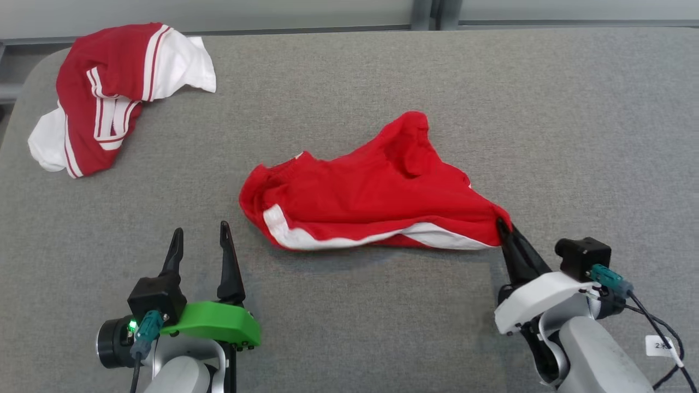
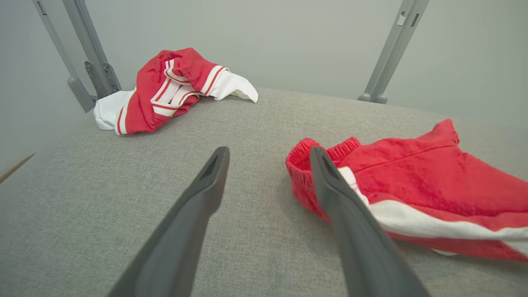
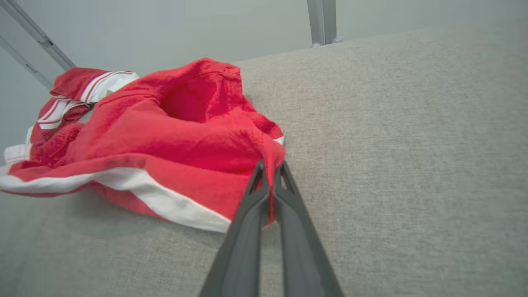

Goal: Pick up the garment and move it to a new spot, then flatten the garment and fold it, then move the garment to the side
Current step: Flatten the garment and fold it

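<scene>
Dark right end effector (image 3: 271, 167) pinching crumpled red garment (image 3: 165, 140), grey woven surface (image 3: 412, 144)

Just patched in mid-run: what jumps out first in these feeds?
The bright red garment with white trim lies crumpled in the middle of the grey table, and the right end effector is shut on its right corner. A second, red-and-white striped garment sits bunched at the table's far left corner. The left end effector stands open beside the red garment's left end.
</scene>
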Robot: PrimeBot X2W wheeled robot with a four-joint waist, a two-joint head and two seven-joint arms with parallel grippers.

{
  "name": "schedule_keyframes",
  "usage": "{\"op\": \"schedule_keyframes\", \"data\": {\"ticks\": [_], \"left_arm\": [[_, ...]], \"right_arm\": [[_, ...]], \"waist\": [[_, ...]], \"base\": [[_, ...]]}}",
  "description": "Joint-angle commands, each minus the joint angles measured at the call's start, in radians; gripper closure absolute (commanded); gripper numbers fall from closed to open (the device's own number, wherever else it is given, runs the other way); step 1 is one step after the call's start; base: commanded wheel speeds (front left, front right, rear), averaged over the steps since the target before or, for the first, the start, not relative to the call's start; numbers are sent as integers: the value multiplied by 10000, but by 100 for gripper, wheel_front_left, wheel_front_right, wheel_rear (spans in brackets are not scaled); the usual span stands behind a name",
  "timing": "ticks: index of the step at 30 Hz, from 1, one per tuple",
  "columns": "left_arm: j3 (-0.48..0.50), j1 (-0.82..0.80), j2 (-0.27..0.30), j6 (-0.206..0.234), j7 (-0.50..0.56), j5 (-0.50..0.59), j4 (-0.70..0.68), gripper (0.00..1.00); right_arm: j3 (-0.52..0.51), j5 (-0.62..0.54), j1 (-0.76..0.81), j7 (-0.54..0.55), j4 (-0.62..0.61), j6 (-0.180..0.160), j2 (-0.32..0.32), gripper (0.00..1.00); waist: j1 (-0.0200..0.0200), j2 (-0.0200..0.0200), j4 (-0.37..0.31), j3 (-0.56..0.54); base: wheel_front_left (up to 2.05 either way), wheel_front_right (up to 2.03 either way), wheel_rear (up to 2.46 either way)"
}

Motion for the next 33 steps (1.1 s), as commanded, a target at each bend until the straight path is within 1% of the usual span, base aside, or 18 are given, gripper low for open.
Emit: {"op": "schedule_keyframes", "data": {"ticks": [1, 4, 7, 10, 14, 19, 22, 23, 30, 31, 32, 33], "left_arm": [[16, 187, 23, -16, -30, 33, 10, 0], [-9, 185, 4, -35, -31, 51, 9, 0], [-34, 174, -9, -62, -31, 48, 27, 0], [-74, 119, -30, -116, -31, 59, 45, 0], [-98, 11, -46, -137, -31, 68, 65, 0], [-124, -108, -80, -168, -29, 92, 98, 0], [-135, -123, -93, -178, -29, 100, 124, 0], [-135, -123, -93, -178, -29, 100, 124, 0], [-177, -68, -133, -204, -30, 98, 214, 0], [-198, -66, -141, -225, -30, 98, 223, 0], [-218, -55, -152, -243, -30, 100, 236, 0], [-225, -35, -151, -257, -30, 101, 240, 0]], "right_arm": [[-202, -123, 298, -27, -147, 4, -191, 100], [-616, -210, 539, -27, -281, 4, -440, 100], [-893, -256, 676, 43, -327, 4, -549, 100], [-1022, -278, 648, 150, -270, 4, -620, 100], [-951, -213, 329, 370, 38, 4, -601, 100], [-759, -388, -336, 448, 898, 4, -773, 100], [-639, -345, -836, 450, 1441, 4, -751, 100], [-639, -345, -836, 450, 1441, 4, -751, 100], [-214, -646, -1788, 361, 2979, 4, -863, 100], [-221, -783, -1892, 300, 3161, 3, -893, 81], [-231, -861, -1960, 240, 3339, 3, -841, 58], [-291, -875, -2023, 165, 3446, 4, -768, 0]], "waist": [[0, 0, -316, -71], [0, 0, -395, -63], [0, 0, -393, -29], [0, 0, -299, 24], [0, 0, -130, 77], [0, 0, 129, 112], [0, 0, 234, 100], [0, 0, 234, 100], [0, 0, 322, -2], [0, 0, 310, -17], [0, 0, 292, -35], [0, 0, 259, -57]], "base": [[0, 0, 0], [0, 0, 0], [0, 0, 0], [0, 0, 0], [0, 0, 0], [0, 0, 0], [0, 0, 0], [0, 0, 0], [0, 0, 0], [0, 0, 0], [0, 0, 0], [0, 0, 0]]}}
